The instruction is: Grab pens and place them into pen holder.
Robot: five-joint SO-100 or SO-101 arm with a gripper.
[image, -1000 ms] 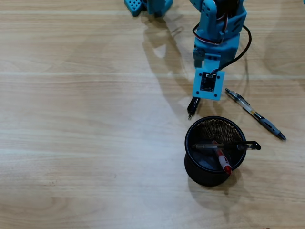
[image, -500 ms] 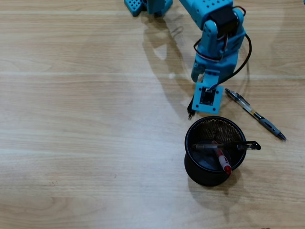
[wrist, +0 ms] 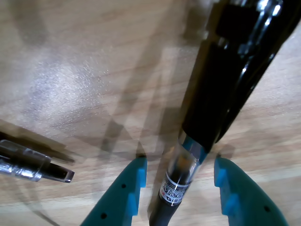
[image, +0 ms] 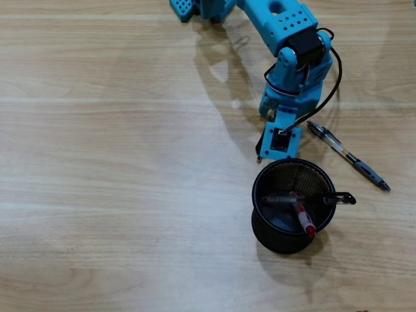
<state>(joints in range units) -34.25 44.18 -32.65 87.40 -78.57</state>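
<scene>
Light wooden desk, top to bottom of view

The desk (image: 117, 162) fills the overhead view with pale, straw-coloured wood grain running left to right, crossed by faint lighter bands. Soft grey shadows lie on it at the far right. In the wrist view its surface (wrist: 70, 70) shows a dull sheen and blurred shadow streaks.

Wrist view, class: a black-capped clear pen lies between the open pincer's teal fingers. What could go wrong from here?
1. The black-capped clear pen runs slanted inside the pincer, gaps both sides; closing may twist it or let it slip.
2. In the overhead view, the black mesh pen holder sits right by the blue arm, with a black pen leaning over its rim; a swing could knock either.
</scene>
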